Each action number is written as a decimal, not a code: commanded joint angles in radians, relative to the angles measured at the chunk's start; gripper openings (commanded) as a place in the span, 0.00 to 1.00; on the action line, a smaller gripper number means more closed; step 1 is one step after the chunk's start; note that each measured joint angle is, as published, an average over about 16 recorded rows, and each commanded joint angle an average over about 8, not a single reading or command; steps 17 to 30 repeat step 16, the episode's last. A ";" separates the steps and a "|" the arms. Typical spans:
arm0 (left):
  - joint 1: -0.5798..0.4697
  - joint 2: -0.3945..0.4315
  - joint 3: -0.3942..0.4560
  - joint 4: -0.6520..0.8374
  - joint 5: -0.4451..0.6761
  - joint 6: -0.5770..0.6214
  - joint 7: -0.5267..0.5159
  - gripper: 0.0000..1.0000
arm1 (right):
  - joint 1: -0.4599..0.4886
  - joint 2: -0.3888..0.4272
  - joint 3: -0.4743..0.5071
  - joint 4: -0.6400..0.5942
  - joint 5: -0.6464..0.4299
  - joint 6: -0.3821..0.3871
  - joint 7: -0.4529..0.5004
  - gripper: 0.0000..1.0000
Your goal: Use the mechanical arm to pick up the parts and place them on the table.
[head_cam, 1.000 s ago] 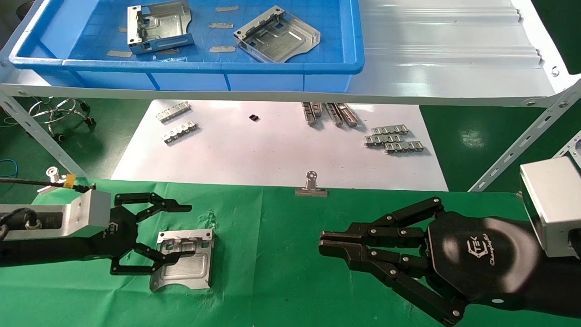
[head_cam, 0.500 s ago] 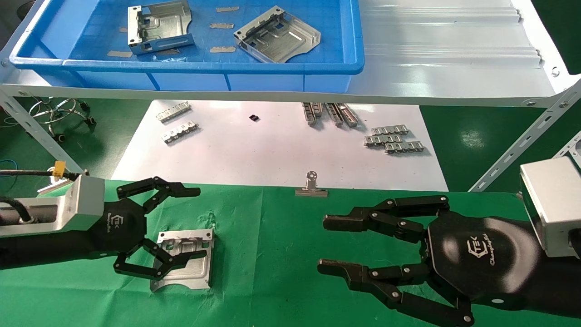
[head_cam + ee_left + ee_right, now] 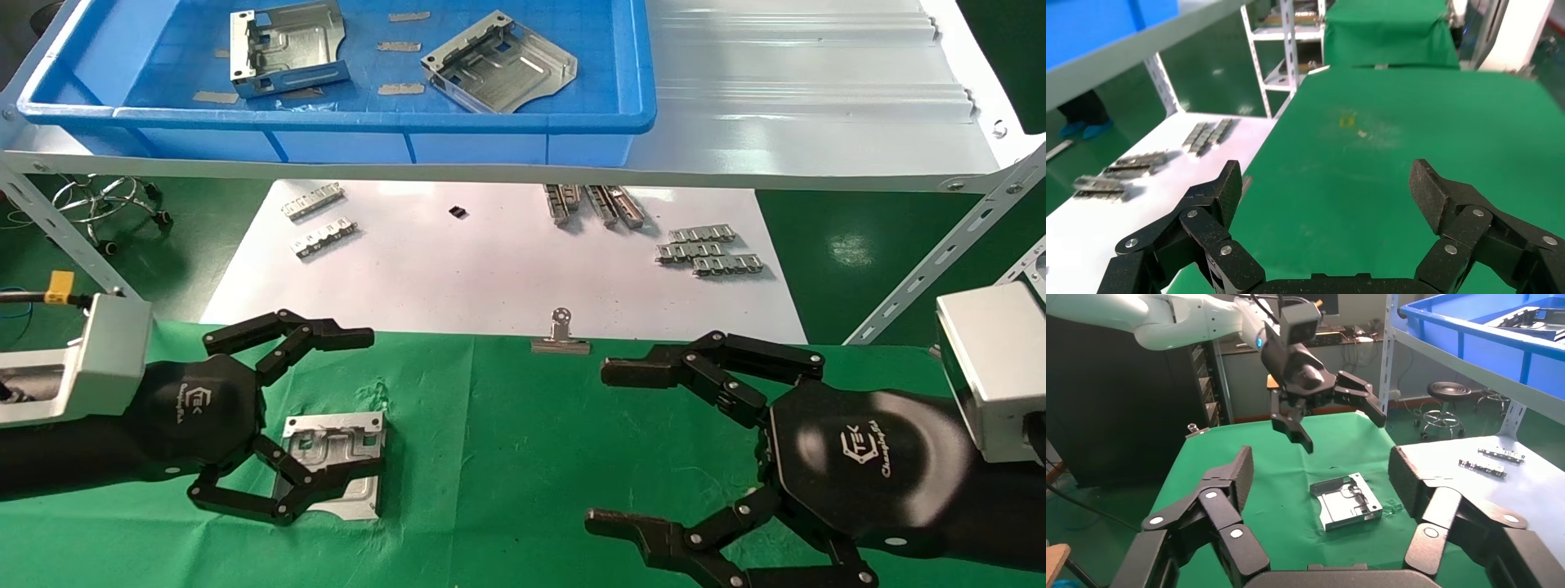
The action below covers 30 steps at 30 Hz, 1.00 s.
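One silver part [image 3: 335, 461] lies flat on the green table cloth [image 3: 490, 425]; it also shows in the right wrist view [image 3: 1346, 501]. My left gripper [image 3: 368, 402] is open and empty, raised above the part's left side; the right wrist view shows this gripper [image 3: 1341, 430] clear of the part. Its own wrist view shows its gripper [image 3: 1327, 190] and cloth, not the part. My right gripper [image 3: 601, 447] is wide open and empty over the cloth to the right, also seen in the right wrist view [image 3: 1318, 471]. Two more parts [image 3: 286, 45] [image 3: 498, 61] lie in the blue bin [image 3: 327, 118].
The bin stands on a white ribbed shelf [image 3: 817, 82] with slanted braces [image 3: 940, 253]. Under it, a white paper sheet [image 3: 490, 261] carries small toothed strips [image 3: 707, 249]. A binder clip [image 3: 560, 333] sits at the cloth's far edge.
My right gripper has gone from shut to wide open. My left gripper's fingers have moved a little to the right and risen off the part, which stays on the cloth.
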 commanded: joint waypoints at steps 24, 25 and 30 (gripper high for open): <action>0.145 -0.053 -0.169 -0.274 -0.062 -0.026 -0.246 1.00 | 0.000 0.000 0.000 0.000 0.000 0.000 0.000 1.00; 0.145 -0.053 -0.169 -0.274 -0.062 -0.026 -0.246 1.00 | 0.000 0.000 0.000 0.000 0.000 0.000 0.000 1.00; 0.145 -0.053 -0.169 -0.274 -0.062 -0.026 -0.246 1.00 | 0.000 0.000 0.000 0.000 0.000 0.000 0.000 1.00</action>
